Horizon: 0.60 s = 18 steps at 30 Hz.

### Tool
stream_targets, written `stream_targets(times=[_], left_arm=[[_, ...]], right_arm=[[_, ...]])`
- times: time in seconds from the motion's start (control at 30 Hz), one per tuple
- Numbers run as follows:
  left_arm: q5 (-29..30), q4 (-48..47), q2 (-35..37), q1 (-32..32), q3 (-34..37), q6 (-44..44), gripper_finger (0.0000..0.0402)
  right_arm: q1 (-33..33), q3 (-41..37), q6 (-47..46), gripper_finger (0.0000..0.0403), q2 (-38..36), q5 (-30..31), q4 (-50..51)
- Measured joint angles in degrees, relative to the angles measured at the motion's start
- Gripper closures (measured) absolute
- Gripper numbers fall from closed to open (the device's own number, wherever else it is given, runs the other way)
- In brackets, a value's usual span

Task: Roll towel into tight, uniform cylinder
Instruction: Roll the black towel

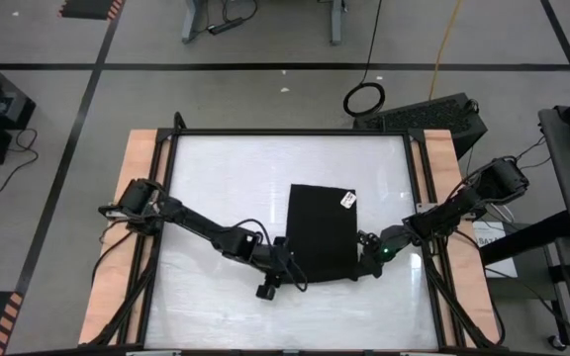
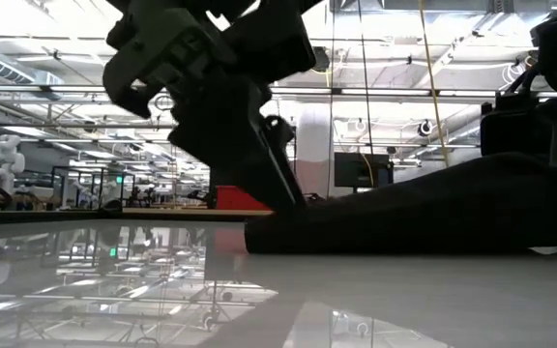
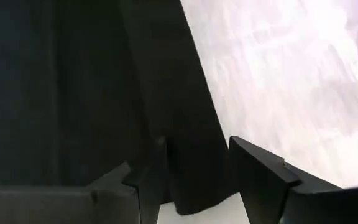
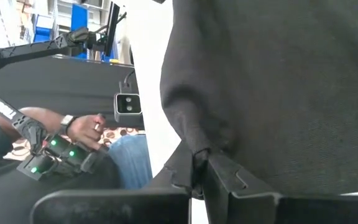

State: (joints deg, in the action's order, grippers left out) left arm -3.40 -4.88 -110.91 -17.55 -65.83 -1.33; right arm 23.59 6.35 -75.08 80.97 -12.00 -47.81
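The black towel (image 1: 320, 232) lies spread on the white tabletop, its white tag (image 1: 347, 200) at the far right corner. My left gripper (image 1: 290, 265) is open at the towel's near left corner; in the left wrist view that corner (image 3: 194, 186) lies between the two fingers. My right gripper (image 1: 366, 259) is shut on the towel at its near right corner. In the low view the towel (image 2: 424, 217) rises from the table on the left toward the right side. My left gripper has the towel's near left corner between its open fingers (image 3: 260, 174); I cannot tell whether they touch the cloth. My right gripper pinches the towel's near right corner (image 4: 197, 146) between its two fingers. The cloth puckers into folds at the fingertips. That side of the towel is raised off the table, while the left side stays down.
The table has a black frame with wooden side strips (image 1: 137, 198). Bare tabletop (image 1: 226, 178) lies to the far left of the towel. Beyond the table, the right wrist view shows a person's hand (image 4: 82, 127) at a device with green lights.
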Motion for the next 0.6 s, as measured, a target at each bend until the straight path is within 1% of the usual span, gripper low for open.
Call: stream_targets(times=[0.1, 0.23, 0.37, 0.43, 0.6], left_arm=[[-0.82, 0.02, -1.89, 0.07, -0.02, -1.83, 0.0221], [-2.09, 1.26, -3.68, 0.71, -0.08, -3.3, 0.0221], [-6.42, 3.68, -4.31, 1.39, -0.1, -3.92, 0.0221], [-7.38, 4.23, -4.36, 1.67, -0.08, -4.28, 0.0221], [-11.31, 4.63, -4.4, 2.2, -0.06, -4.36, 0.0221]], right_arm=[[0.04, -0.04, 1.06, 0.0393, 0.02, -0.4, -0.07], [0.09, -0.07, 3.33, 0.0368, 0.02, -1.97, -1.13], [0.18, -0.12, 6.57, 0.0328, 0.06, -4.8, -2.72], [0.17, -0.18, 7.86, 0.0304, 0.11, -6.23, -3.58], [0.8, -0.2, 9.84, 0.0252, -0.34, -7.82, -3.79]])
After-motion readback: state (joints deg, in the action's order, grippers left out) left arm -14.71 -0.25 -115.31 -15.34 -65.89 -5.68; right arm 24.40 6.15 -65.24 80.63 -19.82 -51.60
